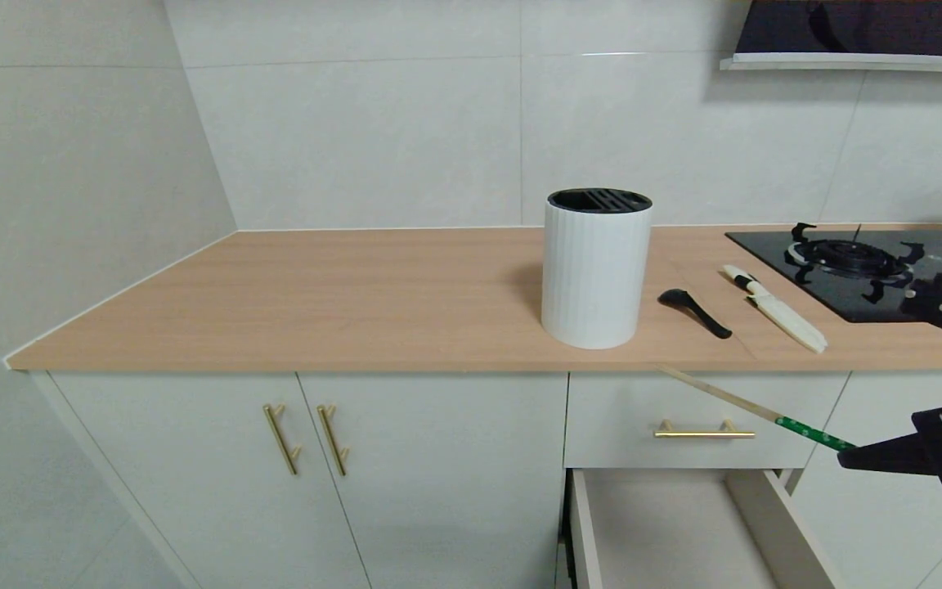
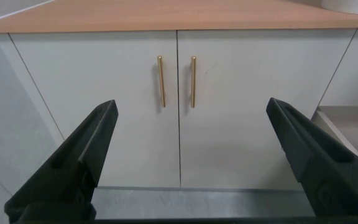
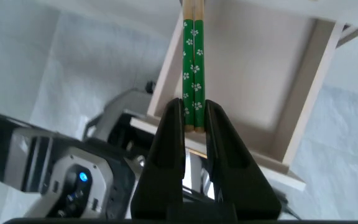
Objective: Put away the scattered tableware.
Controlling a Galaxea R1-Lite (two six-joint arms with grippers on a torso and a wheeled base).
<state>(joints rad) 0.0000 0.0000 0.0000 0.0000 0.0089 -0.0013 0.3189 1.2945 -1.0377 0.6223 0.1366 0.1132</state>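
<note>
My right gripper (image 1: 851,452) is shut on a pair of chopsticks (image 1: 753,406) with green flowered ends (image 3: 192,68), holding them slanted in front of the cabinet above the open drawer (image 1: 671,532). On the wooden countertop stand a white ribbed utensil holder (image 1: 595,268), a black spoon (image 1: 693,311) and a cream-handled knife (image 1: 775,308) to its right. My left gripper (image 2: 191,155) hangs open facing the lower cabinet doors (image 2: 179,106), with nothing between its fingers.
A black gas hob (image 1: 851,263) sits at the counter's right end. A closed drawer with a gold handle (image 1: 704,433) is above the open one. Double cabinet doors with gold handles (image 1: 305,438) lie to the left. The counter's left half (image 1: 316,303) is bare.
</note>
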